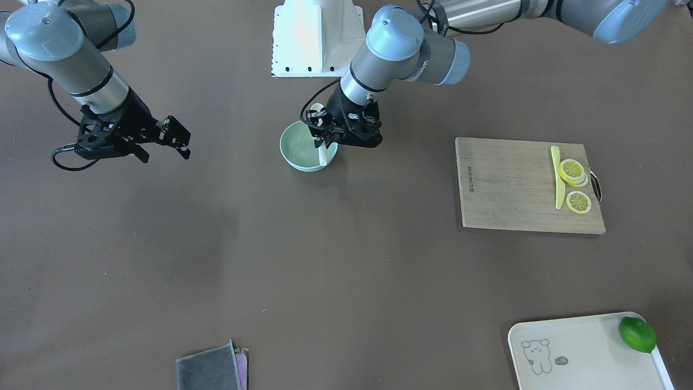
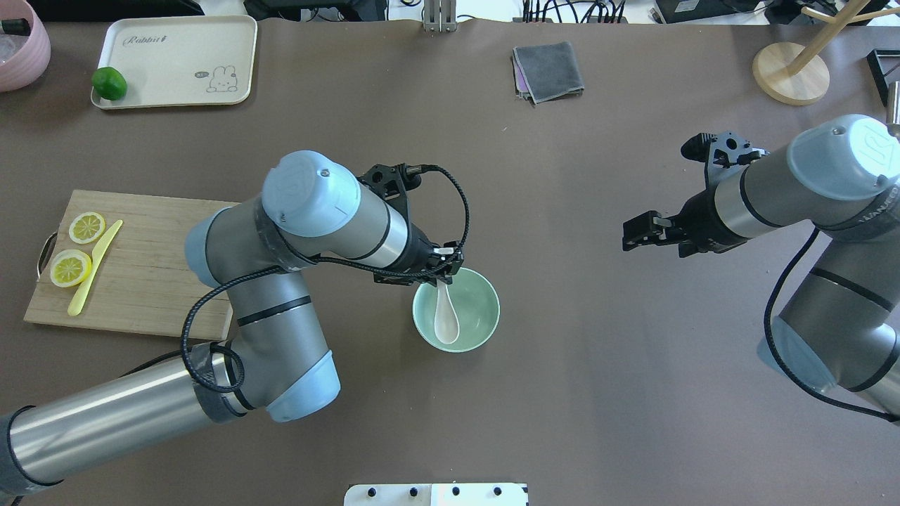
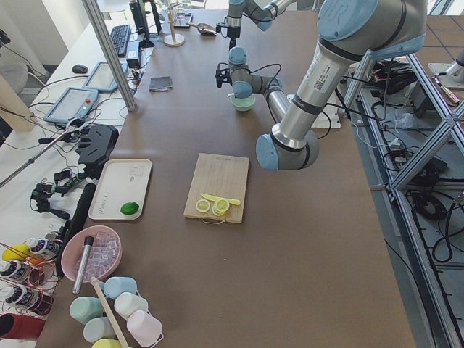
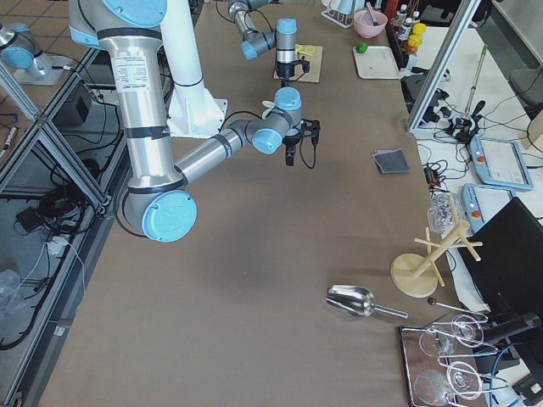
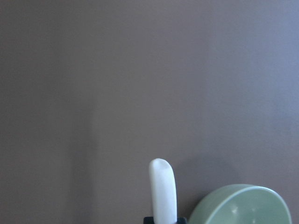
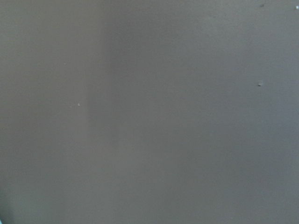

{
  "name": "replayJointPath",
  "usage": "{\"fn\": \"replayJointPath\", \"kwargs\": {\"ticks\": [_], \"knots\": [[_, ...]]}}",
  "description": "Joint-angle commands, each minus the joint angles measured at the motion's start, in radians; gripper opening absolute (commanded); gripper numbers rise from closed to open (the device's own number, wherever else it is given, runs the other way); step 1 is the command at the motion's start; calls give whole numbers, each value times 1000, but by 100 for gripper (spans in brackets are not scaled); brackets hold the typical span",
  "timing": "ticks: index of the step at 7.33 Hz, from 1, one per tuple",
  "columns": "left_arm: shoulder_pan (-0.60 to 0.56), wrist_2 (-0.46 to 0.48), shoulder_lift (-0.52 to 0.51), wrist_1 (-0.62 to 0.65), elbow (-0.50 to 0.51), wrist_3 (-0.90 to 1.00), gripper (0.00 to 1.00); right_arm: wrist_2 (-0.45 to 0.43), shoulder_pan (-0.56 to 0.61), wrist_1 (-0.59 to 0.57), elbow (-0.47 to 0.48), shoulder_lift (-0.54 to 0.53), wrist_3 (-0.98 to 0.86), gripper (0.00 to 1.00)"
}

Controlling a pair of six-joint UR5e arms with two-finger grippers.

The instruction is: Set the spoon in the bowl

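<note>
Overhead exterior shows the left gripper (image 2: 443,275) with fingers (image 1: 316,142) clamped on the spoon (image 2: 446,320) handle, scoop above the bowl (image 2: 484,302) (placing step, nearly done). Next, I judge, they should part, then lift clear.

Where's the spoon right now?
Overhead view, near table centre: the spoon hangs over the bowl, scoop within its rim, handle held by the left pincer at the bowl's upper edge.
</note>
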Motion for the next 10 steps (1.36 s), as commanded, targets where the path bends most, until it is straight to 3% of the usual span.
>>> {"fn": "replayJointPath", "kwargs": {"ticks": [1,3,4,6,8,10], "knots": [[6,29,-37,-1,47,14,96,5,22,3,0,-40,-40,100],[-79,17,4,-3,46,95,98,5,40,1,0,-60,-45,100],[-145,-74,82,2,13,193,98,7,65,0,-4,-87,-107,100],[-360,-235,358,48,-125,596,98,72,193,-11,-24,-182,-364,100],[-562,-300,563,97,-178,961,98,136,348,-6,-76,-291,-654,100],[-690,-307,764,89,-251,1150,98,235,523,1,-220,-302,-911,100]]}}
